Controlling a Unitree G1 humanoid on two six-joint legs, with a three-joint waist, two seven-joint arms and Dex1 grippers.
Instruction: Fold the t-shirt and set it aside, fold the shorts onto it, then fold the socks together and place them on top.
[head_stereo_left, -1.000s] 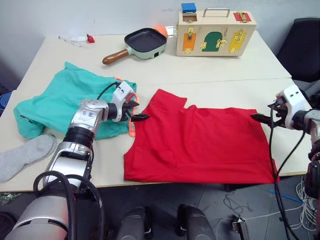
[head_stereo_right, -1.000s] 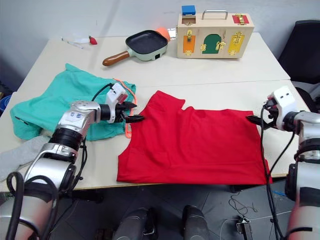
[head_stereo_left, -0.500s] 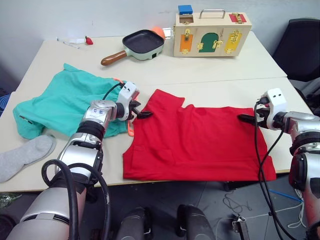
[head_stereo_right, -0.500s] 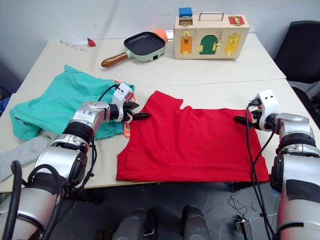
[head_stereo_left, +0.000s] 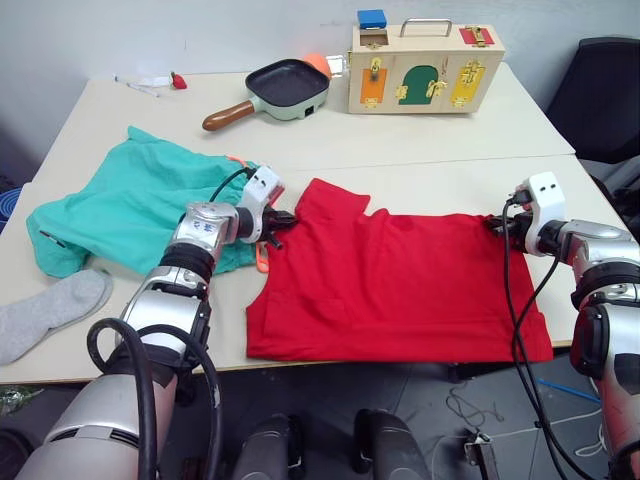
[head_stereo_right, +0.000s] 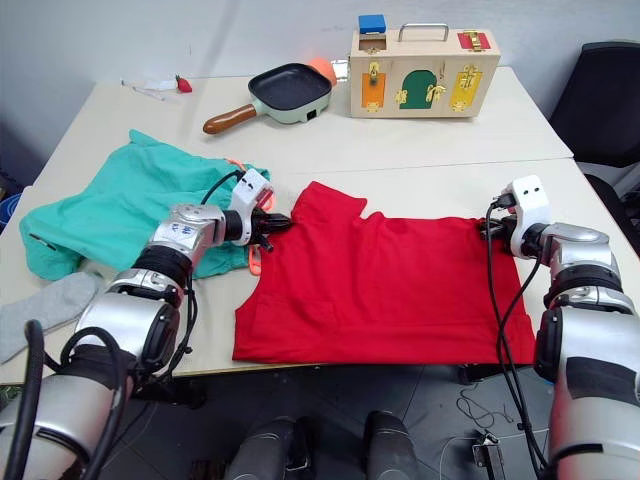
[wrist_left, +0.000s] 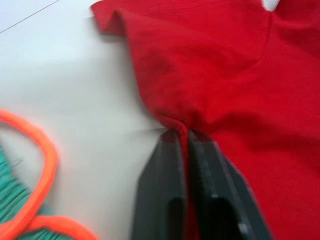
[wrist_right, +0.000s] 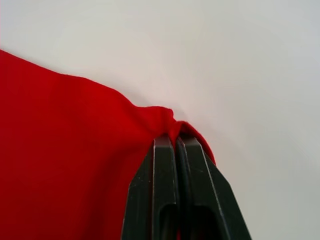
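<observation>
The left eye view shows a big pale table (head_stereo_left: 440, 150) with clothes on it. The red t-shirt (head_stereo_left: 400, 285) lies flat near the front edge of the table. The left gripper (head_stereo_left: 284, 219) sits at the shirt's left edge, close to the sleeve. In the left wrist view its two black fingers (wrist_left: 165, 190) are pressed together on a small fold of red cloth. The right gripper (head_stereo_left: 493, 226) is at the far right corner of the shirt. In the right wrist view its fingers (wrist_right: 162, 195) pinch that corner, and the cloth bunches up a little there.

The green shorts (head_stereo_left: 135, 205) lie just left of the shirt, with an orange string (head_stereo_left: 262, 258) between them. One grey sock (head_stereo_left: 45, 315) lies at the left front of the table. At the back of the table are a frying pan (head_stereo_left: 275, 88) and a wooden box (head_stereo_left: 425, 62).
</observation>
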